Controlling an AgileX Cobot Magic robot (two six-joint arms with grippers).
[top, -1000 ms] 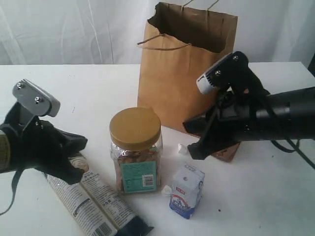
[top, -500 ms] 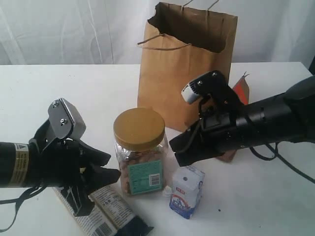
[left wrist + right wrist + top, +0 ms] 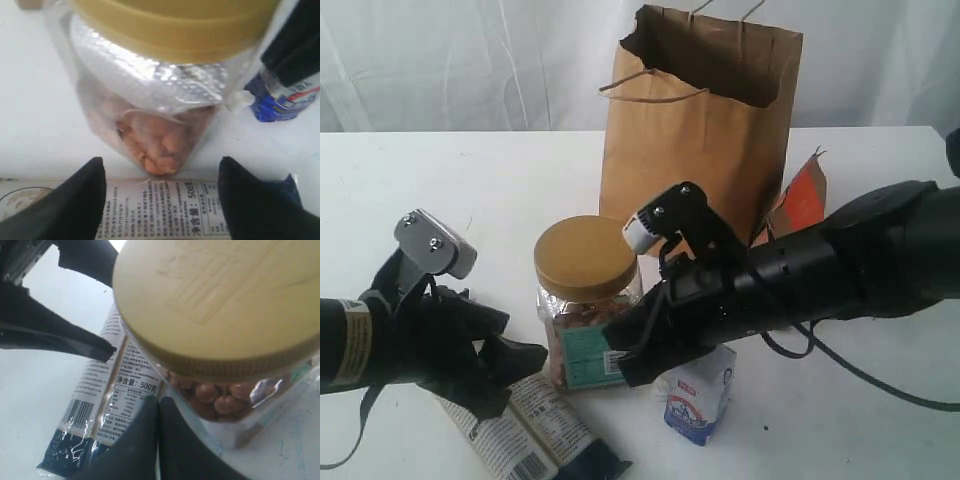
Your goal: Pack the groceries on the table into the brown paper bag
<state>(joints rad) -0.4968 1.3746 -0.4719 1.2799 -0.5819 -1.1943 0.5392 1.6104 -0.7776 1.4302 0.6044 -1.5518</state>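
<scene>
Your jar (image 3: 570,320) with the yellow lid stands upright on the table (image 3: 470,190), in front of the paper bag (image 3: 695,150) and outside it. Your left gripper (image 3: 520,378) is open: its fingers (image 3: 75,200) are spread wide with nothing between them, and they point at the jar's lower part from just above the noodle pack (image 3: 525,432). Your right gripper (image 3: 625,368) is closed, its tips together at the jar's label side; you cannot tell whether they touch it. The carton (image 3: 700,398) stands just beside the jar. The orange pouch (image 3: 802,200) shows partly hidden beside the bag.
</scene>
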